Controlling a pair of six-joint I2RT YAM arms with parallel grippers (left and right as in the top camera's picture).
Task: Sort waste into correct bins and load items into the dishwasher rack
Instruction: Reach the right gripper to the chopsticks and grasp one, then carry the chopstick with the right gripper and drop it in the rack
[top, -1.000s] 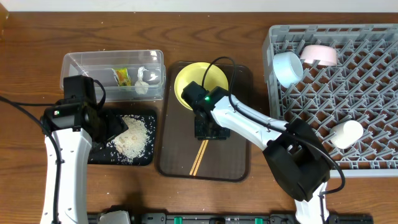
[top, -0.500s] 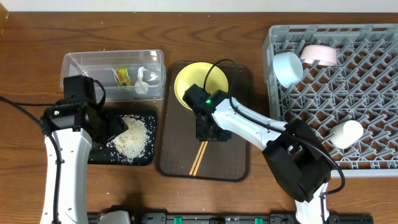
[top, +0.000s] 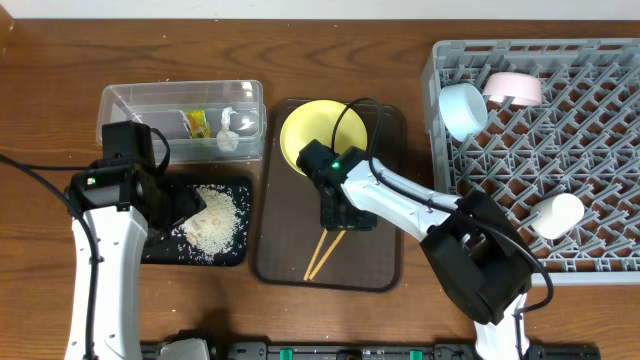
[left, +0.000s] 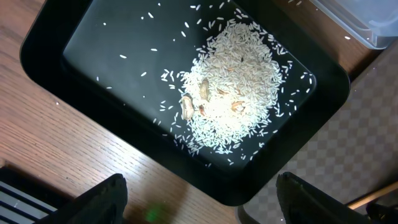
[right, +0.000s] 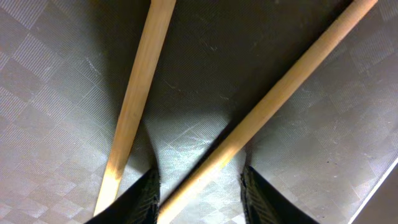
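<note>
Two wooden chopsticks (top: 320, 252) lie splayed on the brown serving tray (top: 380, 262), below the yellow plate (top: 318, 132). My right gripper (top: 340, 214) is low over their upper ends, open. In the right wrist view one chopstick (right: 280, 93) passes between the fingers (right: 200, 194) and the other (right: 134, 106) lies just left of them. My left gripper (left: 205, 202) is open and empty over the near edge of the black tray (left: 81, 68), which holds the rice heap (left: 236, 93). The green-yellow wrapper (top: 197, 122) and white scrap (top: 228, 136) lie in the clear tub (top: 125, 100).
The grey rack (top: 600, 150) at the right holds a light blue bowl (top: 462, 108), a pale cup (top: 515, 88) and a white bowl (top: 556, 215). The black tray (top: 160, 250) sits directly in front of the tub, beside the serving tray.
The chopsticks have turned from lying slanted and together to splayed, the right one's upper end swung right. My right gripper shifted slightly. The left arm has not moved.
</note>
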